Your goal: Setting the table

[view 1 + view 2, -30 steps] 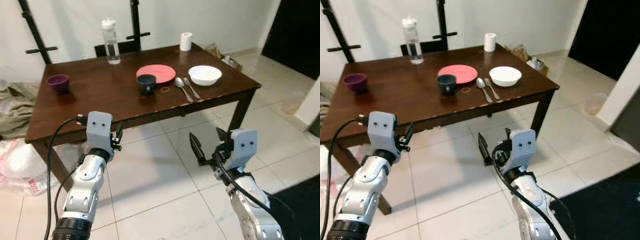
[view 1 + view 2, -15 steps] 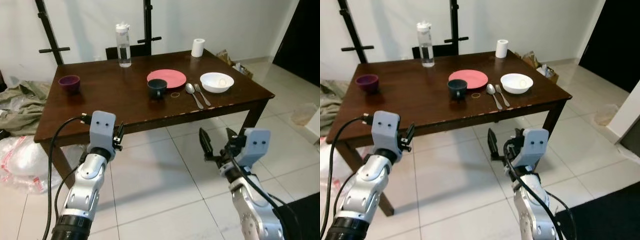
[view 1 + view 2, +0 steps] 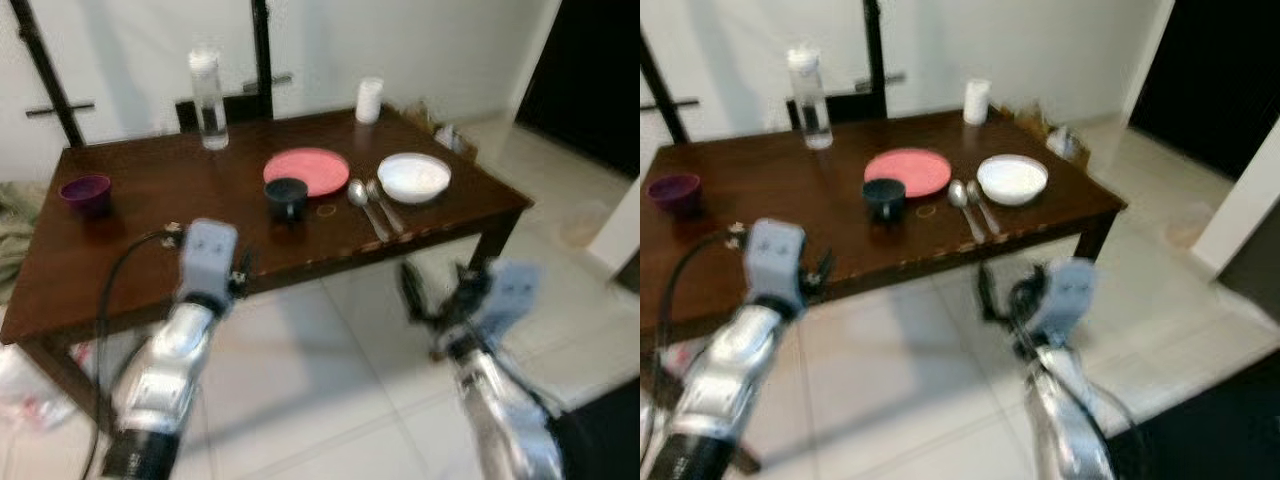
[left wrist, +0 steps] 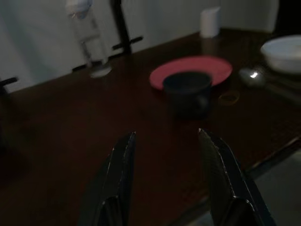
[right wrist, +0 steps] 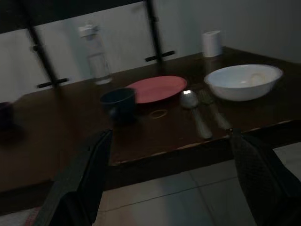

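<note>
Dark wooden table (image 3: 130, 270) seen from its near edge; the head views are blurred. Near the table's middle lies a red plate (image 3: 306, 171), with a dark cup (image 3: 287, 196) just in front of it and a small ring (image 3: 327, 210) beside the cup on the right. Right of these lie a spoon (image 3: 362, 200) and a fork (image 3: 385, 205) side by side, then a white bowl (image 3: 414, 176). At the far edge stand a clear bottle (image 3: 207, 87) and a white roll (image 3: 370, 100); a purple bowl (image 3: 85, 193) sits at the far left. The left gripper (image 4: 165, 160) hangs over the near edge, fingers parted, holding nothing. The right gripper (image 5: 170, 162) is in front of the table over the tiled floor (image 3: 300, 400), fingers spread wide and empty.
</note>
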Motion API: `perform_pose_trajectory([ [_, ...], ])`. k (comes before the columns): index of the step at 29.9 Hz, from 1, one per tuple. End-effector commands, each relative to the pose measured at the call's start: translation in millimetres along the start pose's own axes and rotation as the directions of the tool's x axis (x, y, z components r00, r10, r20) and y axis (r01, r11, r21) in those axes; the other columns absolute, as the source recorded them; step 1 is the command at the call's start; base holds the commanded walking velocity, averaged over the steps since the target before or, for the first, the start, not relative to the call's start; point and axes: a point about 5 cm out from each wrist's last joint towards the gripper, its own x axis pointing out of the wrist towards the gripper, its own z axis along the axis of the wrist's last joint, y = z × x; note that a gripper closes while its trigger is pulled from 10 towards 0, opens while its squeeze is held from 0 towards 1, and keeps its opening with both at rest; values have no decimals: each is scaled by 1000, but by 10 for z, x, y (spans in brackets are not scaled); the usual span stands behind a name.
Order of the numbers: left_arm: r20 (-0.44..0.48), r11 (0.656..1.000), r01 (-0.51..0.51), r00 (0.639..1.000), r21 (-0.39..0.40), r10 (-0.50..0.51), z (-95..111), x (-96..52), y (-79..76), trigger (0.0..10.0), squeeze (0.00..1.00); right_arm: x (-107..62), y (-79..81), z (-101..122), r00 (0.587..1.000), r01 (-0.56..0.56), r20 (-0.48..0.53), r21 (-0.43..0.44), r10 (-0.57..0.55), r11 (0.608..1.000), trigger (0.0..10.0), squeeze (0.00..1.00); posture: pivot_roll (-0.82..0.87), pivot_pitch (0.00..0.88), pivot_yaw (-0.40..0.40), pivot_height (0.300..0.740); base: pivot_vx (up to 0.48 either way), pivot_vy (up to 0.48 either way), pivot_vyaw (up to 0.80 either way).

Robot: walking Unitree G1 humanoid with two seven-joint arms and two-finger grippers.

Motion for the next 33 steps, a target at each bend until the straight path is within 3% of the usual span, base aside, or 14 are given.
perform_pose_trajectory([
  [1,-9,1000,10,1000,11,-10,-39,-21,-22,10000,0,-19,-14,-24,1000,-2,-12,15,2,1000,10000,0,28,51,104,740,480,0,0],
  [9,-4,1000,9,1000,16,-9,-34,-20,-19,10000,0,-46,147,-62,990,-132,-41,15,133,991,10000,0,30,55,106,740,480,0,0],
  [18,-2,1000,6,1000,17,-6,-32,-26,-19,10000,0,-34,158,-67,991,-127,-42,16,128,992,10000,0,34,60,104,740,480,0,577],
  [27,-12,1000,18,1000,10,-18,-47,-25,-36,10000,0,-20,-45,-51,999,12,-39,25,-11,1000,10000,0,34,60,104,740,457,0,89],
  [33,-54,995,96,994,-8,-96,-83,-15,-107,10000,0,-33,-226,-93,988,116,-89,-75,-122,990,10000,0,29,68,110,740,98,0,0],
])
